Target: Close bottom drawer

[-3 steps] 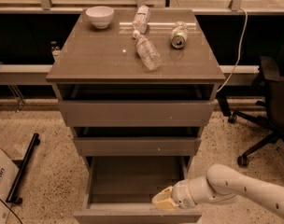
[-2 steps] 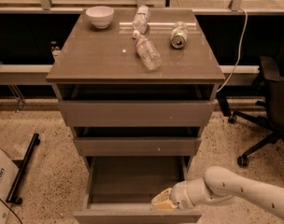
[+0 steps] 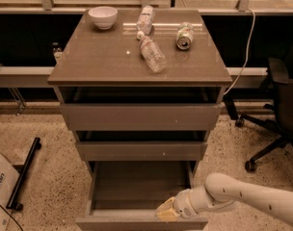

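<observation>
The bottom drawer [image 3: 137, 189] of the grey-brown cabinet stands pulled far out, its deep box bare, its flat front [image 3: 141, 223] at the lower edge of the camera view. My gripper [image 3: 165, 211] comes in from the lower right on a white arm [image 3: 243, 196]. Its yellowish tip rests at the top inner edge of the drawer front, right of centre. The middle drawer [image 3: 141, 150] and the top drawer [image 3: 140, 117] above stand slightly out.
On the cabinet top [image 3: 88, 57] lie a white bowl [image 3: 102, 17], two clear plastic bottles [image 3: 152, 54], and a can [image 3: 184, 35]. A black office chair [image 3: 279, 109] stands at the right. A cardboard box [image 3: 2, 189] and a black bar [image 3: 23, 172] lie on the floor at left.
The gripper has shifted very slightly left along the drawer front. The drawer looks as far out as before.
</observation>
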